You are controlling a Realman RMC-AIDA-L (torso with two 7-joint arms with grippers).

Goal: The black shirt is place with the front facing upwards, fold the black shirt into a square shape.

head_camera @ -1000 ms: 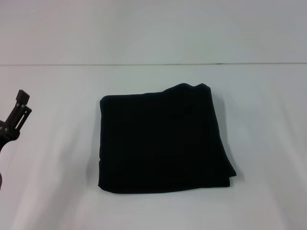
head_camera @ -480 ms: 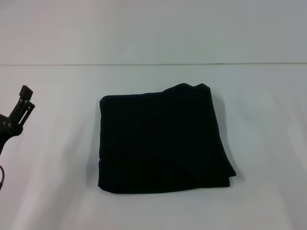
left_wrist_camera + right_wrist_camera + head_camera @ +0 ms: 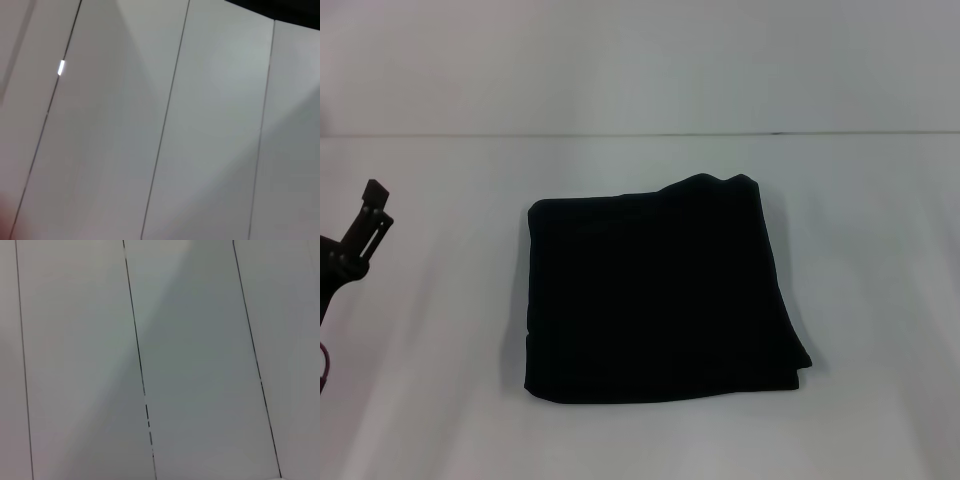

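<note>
The black shirt [image 3: 660, 292] lies folded into a compact, nearly square bundle in the middle of the white worktop [image 3: 880, 300], straight ahead of me in my head view. No lettering and no neck label show; only plain black cloth faces up. Its left edge runs straight from far to near. Its right edge slants outward toward me, so the near right corner juts out farther than the far one. The far edge is level on the left, then rises into a small hump near the far right corner, where the layers do not line up. The near edge lies roughly level, with layered folds showing at the near right corner. The bundle is only slightly wider than it is long from far to near, so it has no strong long axis.

My left tool [image 3: 368, 222] shows only in the head view, at the left border, raised off the worktop and well apart from the shirt, its dark fingers pointing up and away. I cannot tell whether they are apart or together. My right tool appears in no view.

Both wrist views show only pale panelled surfaces crossed by thin dark seams, with no shirt in either.
</note>
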